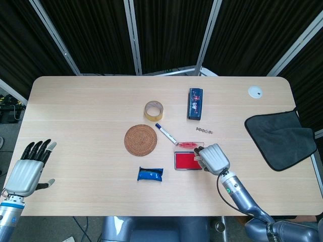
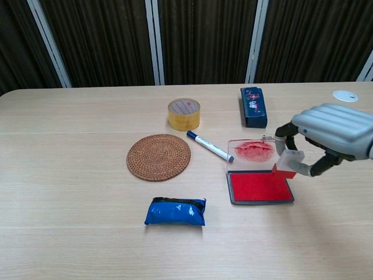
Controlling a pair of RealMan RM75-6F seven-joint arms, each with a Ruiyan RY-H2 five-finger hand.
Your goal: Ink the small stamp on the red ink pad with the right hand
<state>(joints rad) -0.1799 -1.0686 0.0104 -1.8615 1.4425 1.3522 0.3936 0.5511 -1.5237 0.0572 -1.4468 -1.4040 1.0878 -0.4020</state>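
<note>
- Right hand (image 2: pixel 335 131) hangs over the right edge of the red ink pad (image 2: pixel 260 186); its fingers (image 2: pixel 287 129) are curled and pinch the small stamp (image 2: pixel 288 163).
- The stamp is a small clear block with a red-stained bottom face. Its long axis runs near vertical, slightly tilted, inked face pointing down toward the pad's upper right corner. In the chest view the stamp appears lifted just off the pad; whether the lower edge touches cannot be told.
- In the head view the right hand (image 1: pixel 214 158) covers the stamp; the pad (image 1: pixel 185 161) shows to its left.
- The pad's clear lid (image 2: pixel 252 151), smeared red, lies open flat on the worktop (image 2: pixel 76 175), hinged along the pad's far side.
- Left hand (image 1: pixel 28 169) is at the near left edge of the worktop, fingers spread, holding nothing.
- Blue-capped marker (image 2: pixel 210 146) lies diagonally between the woven coaster (image 2: pixel 158 157) and the lid.
- Tape roll (image 2: pixel 184 114) sits beyond the coaster; blue packet (image 2: pixel 175 211) lies in front of it.
- Dark blue box (image 2: pixel 253 107) lies behind the pad, long axis pointing away from the robot.
- Dark cloth (image 1: pixel 280 138) lies at the right edge of the worktop.
</note>
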